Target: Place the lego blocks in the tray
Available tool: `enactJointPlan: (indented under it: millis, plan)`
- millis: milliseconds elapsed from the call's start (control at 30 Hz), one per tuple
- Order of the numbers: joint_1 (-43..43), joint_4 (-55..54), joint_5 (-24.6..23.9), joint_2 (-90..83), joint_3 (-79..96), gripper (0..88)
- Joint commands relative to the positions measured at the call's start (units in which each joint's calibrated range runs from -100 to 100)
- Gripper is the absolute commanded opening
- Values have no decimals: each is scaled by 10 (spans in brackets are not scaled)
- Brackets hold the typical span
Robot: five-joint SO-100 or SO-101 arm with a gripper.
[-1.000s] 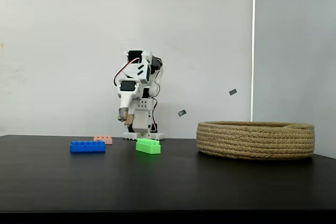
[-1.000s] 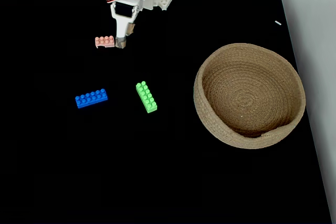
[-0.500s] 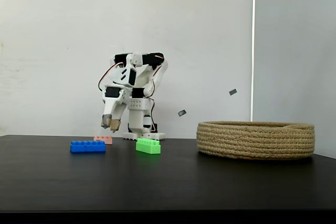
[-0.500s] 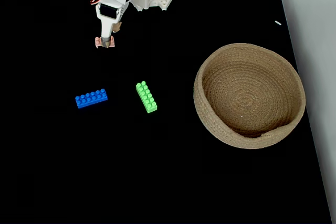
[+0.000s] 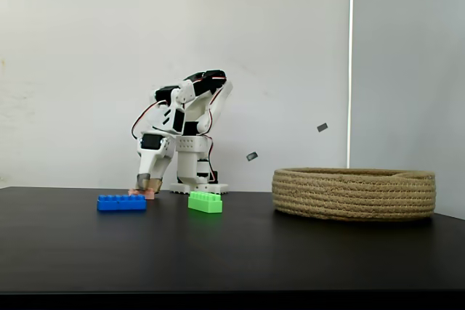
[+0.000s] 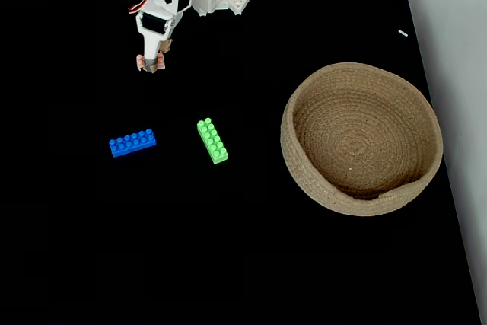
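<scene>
long plastic brick (image 6: 132, 142): bright blue, with rows of round bumps on top
equally long plastic brick (image 6: 212, 140): bright green, same bumpy top
small plastic brick (image 5: 148, 193): pale pink, mostly hidden
round rope basket (image 6: 304, 104): tan, with rings of coiled rope going round and round
table top (image 6: 228, 249): plain black
robot arm (image 5: 182, 117): white, with black parts and thin red wires
gripper (image 6: 151, 65): white, with brownish-grey tips
wall (image 5: 87, 49): plain white

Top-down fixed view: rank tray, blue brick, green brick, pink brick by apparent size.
1. tray, by far the largest.
2. blue brick and green brick: they look nearly the same length, so no ranking between them.
3. pink brick: mostly hidden under the tool; the visible part is smallest.
</scene>
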Motion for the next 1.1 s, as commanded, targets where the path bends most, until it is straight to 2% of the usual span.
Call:
enactJointPlan:
  millis: [0, 100, 167, 333, 433, 500, 600, 733, 900, 1067]
  plan:
    - [6, -31, 1, -4, 5, 182]
    - [8, -43, 2, -4, 15, 122]
    - [8, -46, 4, -4, 18, 5]
    - [-14, -48, 6, -14, 11, 3]
    - [-25, -40, -19, -12, -58, 3]
    - [-44, -23, -52, 8, -144, 3]
    - [-101, -9, -113, 65, -296, 3]
    - [-180, 27, -150, 137, -465, 3]
    - [-271, 103, -138, 189, -688, 3]
    - [-379, 152, -166, 255, -790, 2]
